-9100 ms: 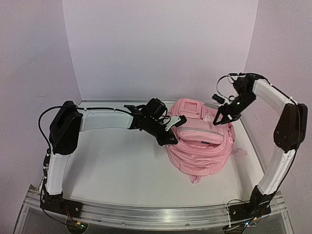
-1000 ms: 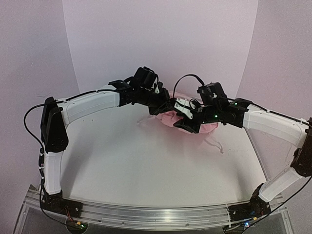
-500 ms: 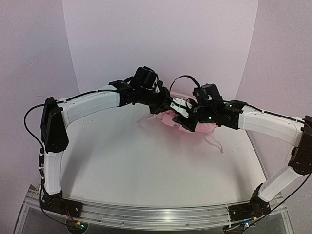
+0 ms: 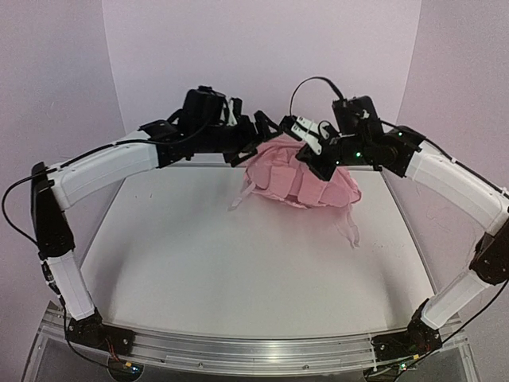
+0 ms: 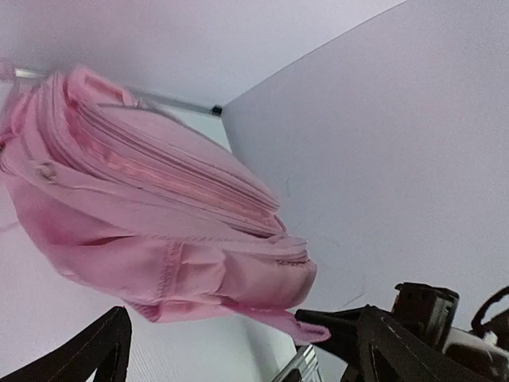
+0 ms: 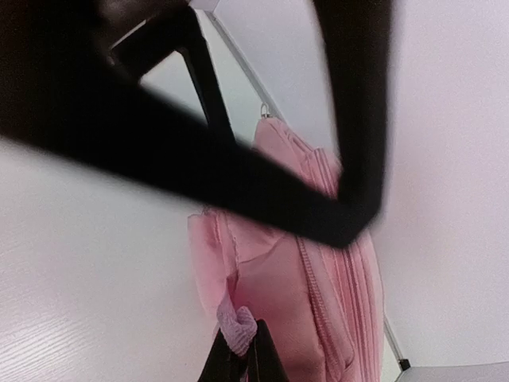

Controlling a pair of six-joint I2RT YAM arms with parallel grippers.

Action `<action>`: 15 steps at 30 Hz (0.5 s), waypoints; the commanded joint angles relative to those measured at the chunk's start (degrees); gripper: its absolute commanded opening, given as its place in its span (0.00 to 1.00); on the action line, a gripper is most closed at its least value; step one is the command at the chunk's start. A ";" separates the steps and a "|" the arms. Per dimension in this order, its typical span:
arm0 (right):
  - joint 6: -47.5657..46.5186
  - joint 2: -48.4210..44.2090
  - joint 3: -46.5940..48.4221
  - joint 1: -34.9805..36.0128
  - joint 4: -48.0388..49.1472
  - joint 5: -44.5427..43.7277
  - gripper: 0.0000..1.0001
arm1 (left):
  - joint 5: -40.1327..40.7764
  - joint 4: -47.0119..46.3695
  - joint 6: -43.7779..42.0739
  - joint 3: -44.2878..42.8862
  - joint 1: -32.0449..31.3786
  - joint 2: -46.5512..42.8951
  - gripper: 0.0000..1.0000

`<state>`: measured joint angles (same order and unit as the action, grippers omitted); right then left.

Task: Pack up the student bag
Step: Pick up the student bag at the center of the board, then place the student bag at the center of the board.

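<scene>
The bag (image 4: pixel 302 181) was seen in the upper centre of the overhead frame, at the far side of the table (image 4: pixel 199 263), just below the two gripper heads. It was bunched up, with thin straps (image 4: pixel 350 229) trailing onto the tabletop towards lower right. Whether its weight was borne by the table could not be told.

The right gripper (image 6: pixel 238 360) was seen at the bottom edge of its wrist view, fingers pressed together on a small pink loop (image 6: pixel 236 325) at the bag's edge, with the pink body rising above it to the right.

The left gripper (image 5: pixel 238 346) was shown with its fingers (image 5: pixel 103 350) spread wide at the lower corners of its wrist view. Nothing was gripped between them, and the bag filled the left and middle of that frame beyond them.

Rows of zip seams were seen along the bag's side. The inside was hidden in all three views, so what was packed in it could not be told.
</scene>
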<state>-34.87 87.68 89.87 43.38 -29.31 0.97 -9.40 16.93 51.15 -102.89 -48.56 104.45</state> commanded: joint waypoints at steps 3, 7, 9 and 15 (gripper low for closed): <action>1.73 -2.88 22.86 0.48 8.83 0.73 0.00 | 9.17 -2.47 -4.36 5.82 3.68 -14.64 1.00; 1.73 -0.62 31.18 0.48 8.69 0.47 0.00 | 14.31 -1.99 -4.15 11.06 4.29 -19.08 1.00; 1.22 0.62 33.97 0.48 8.65 0.04 0.00 | 15.94 -2.22 -3.49 13.86 4.45 -21.21 1.00; -0.23 5.77 38.57 0.05 10.00 -0.97 0.00 | 17.04 -1.82 -1.55 19.84 4.51 -24.92 1.00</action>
<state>-34.54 92.88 120.18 42.93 -37.76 -0.92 5.02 14.55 48.49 -86.35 -44.14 82.22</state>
